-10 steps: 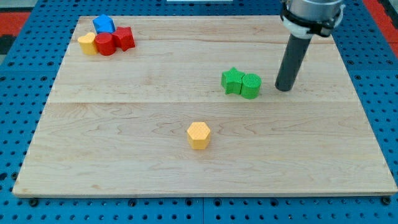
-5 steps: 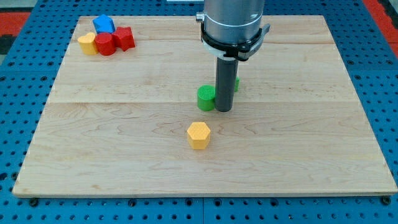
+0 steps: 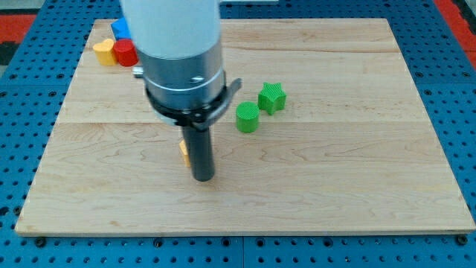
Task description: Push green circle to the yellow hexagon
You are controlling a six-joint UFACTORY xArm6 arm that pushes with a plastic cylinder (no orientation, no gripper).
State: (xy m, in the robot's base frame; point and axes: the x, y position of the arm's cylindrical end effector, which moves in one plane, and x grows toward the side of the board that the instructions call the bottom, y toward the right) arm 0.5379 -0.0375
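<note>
The green circle lies right of the board's middle. A green star block sits just up and to its right, a small gap between them. The yellow hexagon is mostly hidden behind my rod; only a sliver shows at the rod's left edge. My tip rests on the board at the lower middle, against or just in front of the hexagon, well to the lower left of the green circle.
A cluster at the top left holds a yellow block, a red block and a blue block, partly hidden by the arm. The wooden board lies on a blue pegboard.
My tip swept left from beside the green blocks, pushed the green circle left and down, then moved on to the yellow hexagon, which has shifted left. The green star moved slightly.
</note>
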